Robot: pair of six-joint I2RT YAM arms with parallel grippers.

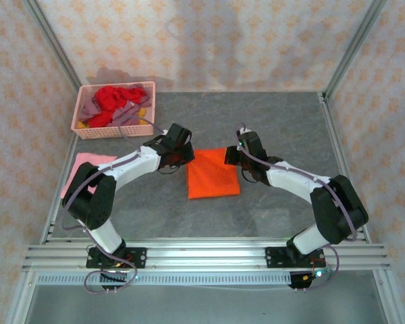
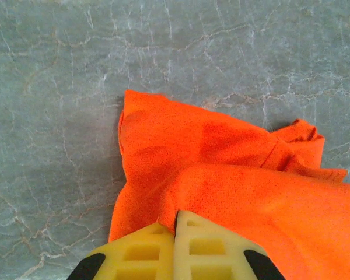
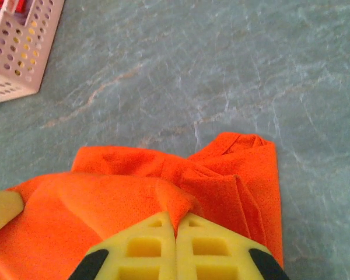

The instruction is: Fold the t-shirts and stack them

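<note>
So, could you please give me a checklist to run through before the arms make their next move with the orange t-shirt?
1. Left end effector shut on the orange t-shirt: ok.
2. Right end effector shut on the same shirt: ok.
3. Every cloth layer caught in each pinch: cannot tell.
4. Cloth near the grips lying smooth: not ok, it is bunched and creased.
5. Pink basket apart from the orange t-shirt: ok.
6. Pink t-shirt lying flat, apart from the orange one: ok.
</note>
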